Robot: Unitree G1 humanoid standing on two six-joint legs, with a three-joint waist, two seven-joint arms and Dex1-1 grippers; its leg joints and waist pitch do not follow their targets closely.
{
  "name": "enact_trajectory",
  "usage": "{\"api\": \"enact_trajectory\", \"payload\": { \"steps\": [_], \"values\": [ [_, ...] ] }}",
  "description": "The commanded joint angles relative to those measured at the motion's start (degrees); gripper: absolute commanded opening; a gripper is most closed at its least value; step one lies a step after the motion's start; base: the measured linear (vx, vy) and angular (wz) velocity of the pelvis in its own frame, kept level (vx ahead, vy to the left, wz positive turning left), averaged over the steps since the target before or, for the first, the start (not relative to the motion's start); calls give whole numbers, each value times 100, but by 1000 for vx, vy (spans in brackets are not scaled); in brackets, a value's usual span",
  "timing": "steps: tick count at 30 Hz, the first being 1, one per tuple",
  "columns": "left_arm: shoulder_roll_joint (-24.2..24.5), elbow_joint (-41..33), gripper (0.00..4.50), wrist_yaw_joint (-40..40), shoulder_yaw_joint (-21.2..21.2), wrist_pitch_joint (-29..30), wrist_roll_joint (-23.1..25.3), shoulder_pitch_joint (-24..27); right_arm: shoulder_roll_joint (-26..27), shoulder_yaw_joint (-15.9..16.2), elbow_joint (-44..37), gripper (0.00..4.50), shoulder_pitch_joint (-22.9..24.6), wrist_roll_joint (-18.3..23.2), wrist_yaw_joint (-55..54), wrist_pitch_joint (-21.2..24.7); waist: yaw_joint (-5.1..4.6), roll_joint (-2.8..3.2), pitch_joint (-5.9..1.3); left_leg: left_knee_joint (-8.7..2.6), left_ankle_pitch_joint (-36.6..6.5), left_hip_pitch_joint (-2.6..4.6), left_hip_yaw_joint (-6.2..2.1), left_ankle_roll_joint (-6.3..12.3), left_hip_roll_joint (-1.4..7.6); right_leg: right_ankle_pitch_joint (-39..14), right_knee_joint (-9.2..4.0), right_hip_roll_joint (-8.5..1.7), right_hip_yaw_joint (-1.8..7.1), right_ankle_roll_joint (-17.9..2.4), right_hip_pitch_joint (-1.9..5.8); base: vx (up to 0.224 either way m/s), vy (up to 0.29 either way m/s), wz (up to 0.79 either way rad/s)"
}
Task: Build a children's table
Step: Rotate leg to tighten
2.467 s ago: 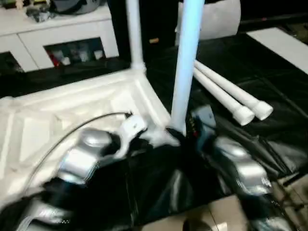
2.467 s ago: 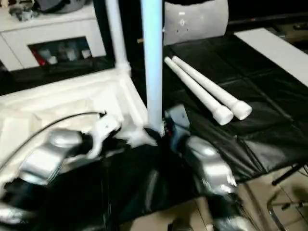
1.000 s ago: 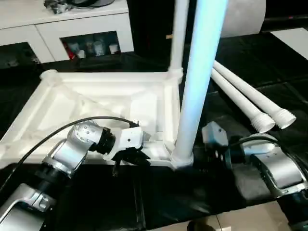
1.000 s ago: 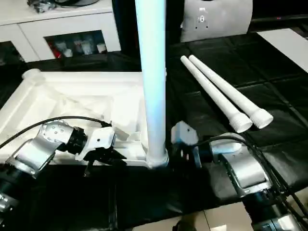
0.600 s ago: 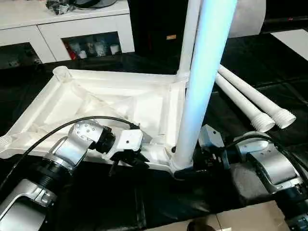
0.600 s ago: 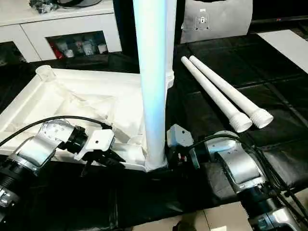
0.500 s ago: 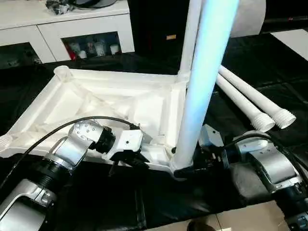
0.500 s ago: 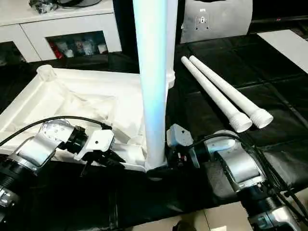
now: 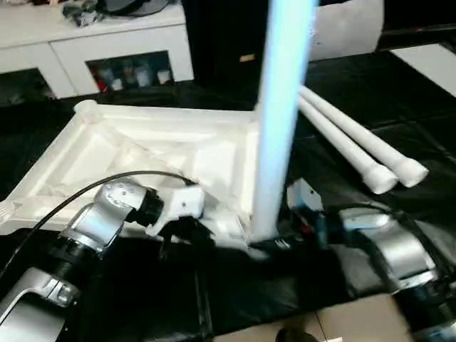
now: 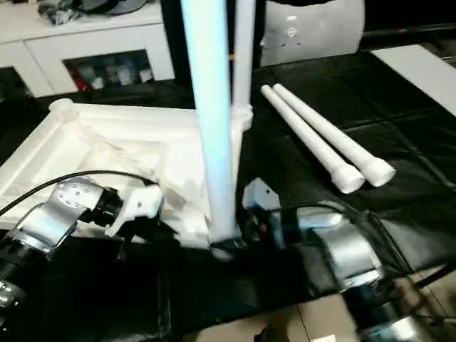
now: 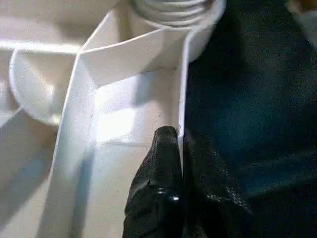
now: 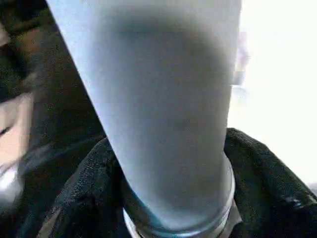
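- Left eye view: table top [image 9: 142,153] lies upside down on the black bench [image 9: 356,107], near-left.
- One leg [image 9: 281,107] stands in its near-right corner socket; another at the far-right corner.
- Two loose legs [image 9: 356,146] lie right of it, side by side.
- Left gripper [image 11: 179,163]: fingers pinched on the top's near rim.
- Right gripper [image 12: 173,198]: fingers clasp the near leg's base.
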Motion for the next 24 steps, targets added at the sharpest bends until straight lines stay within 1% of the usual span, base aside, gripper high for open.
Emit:
{"api": "enact_trajectory", "payload": {
  "steps": [1, 2, 3, 4, 5, 6, 7, 8, 9, 10, 11, 12, 13, 14, 15, 16, 17, 18, 19, 20, 21, 22, 23, 24],
  "values": [
    [-561, -354, 0, 770, 88, 522, -153, 17, 611, 255, -145, 267, -52, 82, -615, 328, -50, -70, -288, -449, -2328, 87, -1, -103, 0, -3252, -560, -182, 111, -908, 188, 0, 0, 0],
    [-607, -402, 0, 864, 126, 604, -165, 19, 690, 234, -125, 267, -62, 57, -740, 364, -66, -58, -285, -453, -2347, 90, -11, -127, 0, -3379, -575, -193, 111, -850, 176, 0, 0, 0],
    [-795, -600, 0, 1259, 282, 942, -178, 31, 1001, 148, -62, 267, -96, -37, -1220, 510, -112, -76, -293, -457, -2329, 83, -30, -144, -7, -3546, -600, -195, 97, -733, 182, 0, 0, 0],
    [-795, -600, 0, 1259, 282, 942, -178, 31, 1001, 148, -62, 267, -96, -37, -1220, 510, -154, -61, -289, -468, -2319, 55, -45, -158, -20, -3605, -610, -189, 75, -673, 181, 0, 0, 0],
    [-926, -739, 0, 1512, 382, 1161, -159, 43, 1201, 99, -34, 267, -120, -105, -1546, 616, -207, -63, -301, -481, -2288, 29, -63, -164, -23, -3512, -604, -182, 57, -649, 204, 0, 0, 0],
    [-1077, -901, 0, 1834, 489, 1447, -100, 60, 1402, 71, 34, 267, -163, -221, -1898, 683, -229, -60, -305, -485, -2272, 14, -67, -165, -25, -3440, -597, -172, 48, -643, 211, 0, 0, 0],
    [-1214, -1041, 0, 2142, 582, 1701, -29, 73, 1575, 46, 85, 267, -199, -316, -2205, 741, -268, -60, -301, -485, -2284, 6, -67, -157, -35, -3358, -602, -153, 38, -641, 196, 0, 0, 0],
    [-1325, -1163, 0, 2380, 650, 1907, 25, 91, 1734, 12, 150, 267, -238, -396, -2489, 778, -274, -25, -318, -483, -2275, 19, -70, -172, -28, -3286, -588, -161, 45, -667, 196, 0, 0, 0],
    [-1454, -1287, 0, 2650, 729, 2137, 94, 114, 1914, -61, 236, 267, -289, -453, -2806, 850, -311, -45, -323, -462, -2274, 36, -55, -162, -39, -3213, -605, -151, 44, -704, 169, 0, 0, 0],
    [-1454, -1287, 0, 2650, 729, 2137, 94, 114, 1914, -61, 236, 267, -289, -453, -2806, 850, -319, -47, -320, -463, -2271, 44, -51, -136, -41, -3198, -622, -146, 49, -716, 154, 0, 0, 0],
    [-1534, -1374, 0, 2815, 775, 2292, 137, 130, 2028, -111, 280, 267, -319, -476, -3017, 913, -320, -51, -339, -452, -2214, 43, -40, -99, -47, -3034, -610, -134, 59, -739, 159, 0, 0, 0],
    [-1671, -1494, 0, 3046, 840, 2468, 205, 153, 2166, -153, 346, 267, -365, -526, -3243, 969, -338, -41, -337, -458, -2157, 18, -34, -77, -36, -2798, -588, -124, 65, -805, 166, 0, 0, 0],
    [-1884, -1708, 0, 3386, 907, 2740, 307, 198, 2368, -217, 456, 267, -433, -604, -3534, 988, -341, -6, -352, -452, -2115, 13, -30, -60, -42, -2587, -572, -118, 63, -870, 173, 0, 0, 0],
    [-2060, -1925, 0, 3644, 932, 2977, 383, 250, 2539, -267, 535, 267, -477, -651, -3734, 965, -371, -22, -363, -448, -2048, 0, -17, -76, -16, -2367, -548, -123, 82, -944, 180, 0, 0, 0],
    [-2097, -1998, 0, 3692, 922, 3040, 394, 270, 2583, -278, 549, 267, -482, -652, -3763, 938, -358, -36, -379, -434, -1902, -9, -11, -36, -28, -2168, -545, -121, 73, -999, 199, 0, 0, 0],
    [-2086, -2036, 0, 3691, 889, 3033, 413, 287, 2616, -320, 547, 267, -466, -622, -3784, 915, -345, -29, -395, -425, -1796, -11, -9, -18, -28, -2020, -522, -121, 76, -1028, 209, 0, 0, 0],
    [-2039, -2076, 0, 3667, 834, 3027, 436, 303, 2624, -351, 521, 267, -441, -595, -3764, 890, -346, -22, -399, -422, -1651, -44, -7, 38, -33, -1774, -502, -117, 76, -1081, 230, 54, 1, -2],
    [-1991, -2111, 0, 3639, 790, 3023, 454, 320, 2625, -371, 500, 302, -419, -585, -3755, 860, -341, -16, -424, -406, -1532, -52, -5, 72, -34, -1509, -474, -109, 72, -1135, 247, 54, 1, -2],
    [-1943, -2162, 0, 3600, 754, 3047, 476, 342, 2634, -409, 489, 323, -400, -607, -3788, 836, -329, -12, -436, -375, -1417, -28, 16, 121, -34, -1234, -465, -108, 80, -1214, 233, 67, -6, 1],
    [-1880, -2181, 0, 3535, 729, 3040, 477, 359, 2612, -451, 473, 337, -378, -607, -3784, 814, -325, -8, -451, -356, -1311, -24, 19, 146, -37, -1047, -443, -109, 86, -1270, 241, 67, -14, 3],
    [-1815, -2167, 0, 3451, 712, 2982, 459, 371, 2556, -468, 447, 339, -355, -599, -3726, 798, -319, -6, -469, -341, -1055, -49, 22, 212, -47, -655, -397, -102, 78, -1365, 277, 67, -14, 3],
    [-1726, -2166, 0, 3366, 690, 2946, 432, 389, 2473, -469, 401, 346, -327, -601, -3684, 757, -313, 17, -468, -338, -969, -43, 20, 237, -46, -496, -381, -102, 74, -1410, 281, 53, -15, 1],
    [-1656, -2191, 0, 3290, 669, 2947, 446, 413, 2424, -502, 359, 359, -305, -607, -3639, 729, -312, 5, -469, -329, -886, -46, 28, 288, -51, -292, -367, -96, 70, -1488, 291, 0, 0, 0],
    [-1567, -2213, 0, 3187, 669, 2922, 437, 451, 2331, -522, 259, 372, -257, -582, -3520, 700, -307, 26, -458, -332, -865, -45, 27, 313, -49, -236, -358, -101, 65, -1528, 302, 0, 0, 0]
  ]
}}
